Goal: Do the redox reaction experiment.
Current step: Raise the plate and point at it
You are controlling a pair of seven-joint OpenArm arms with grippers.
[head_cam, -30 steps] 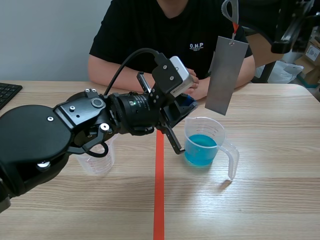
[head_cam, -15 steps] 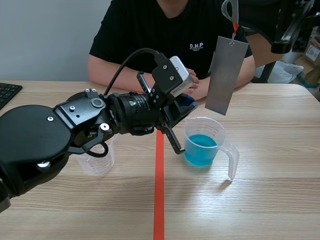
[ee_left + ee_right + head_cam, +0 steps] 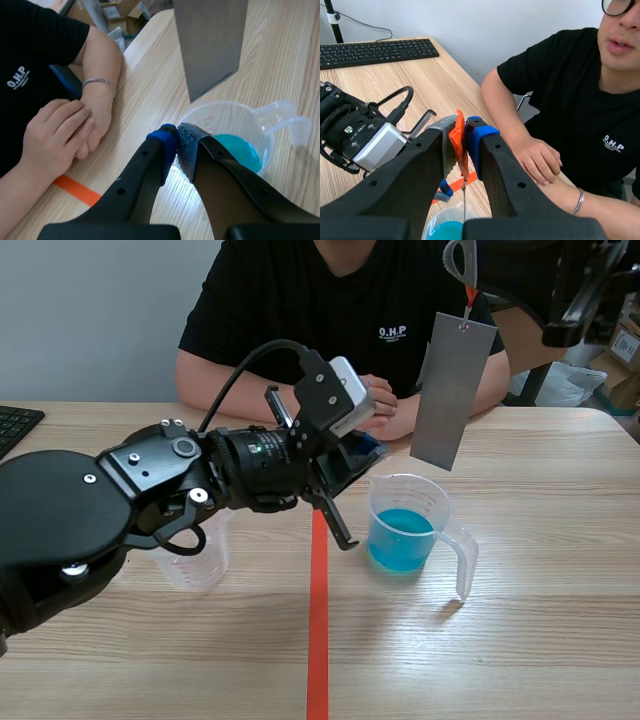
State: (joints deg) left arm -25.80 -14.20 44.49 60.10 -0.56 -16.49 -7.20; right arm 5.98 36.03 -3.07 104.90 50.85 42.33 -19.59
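At right gripper (image 3: 463, 139): pinches orange tab (image 3: 457, 134), raised high over table (image 3: 540, 640). Dangles grey metal plate (image 3: 453, 390) by thread, lower edge above clear beaker (image 3: 436, 502) of blue liquid (image 3: 400, 540). At left gripper (image 3: 176, 142): pressed together on nothing, tips beside beaker rim. Beyond: person's hands (image 3: 60, 132); second clear cup (image 3: 195, 560) under left arm.

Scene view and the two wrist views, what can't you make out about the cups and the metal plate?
Clear cup: scene view, the left arm covers most of it; contents unknown.
Metal plate: left wrist view, its upper part is cut off by the edge.
Blue-liquid cup: left wrist view, the left gripper hides its near rim; contact cannot be told.
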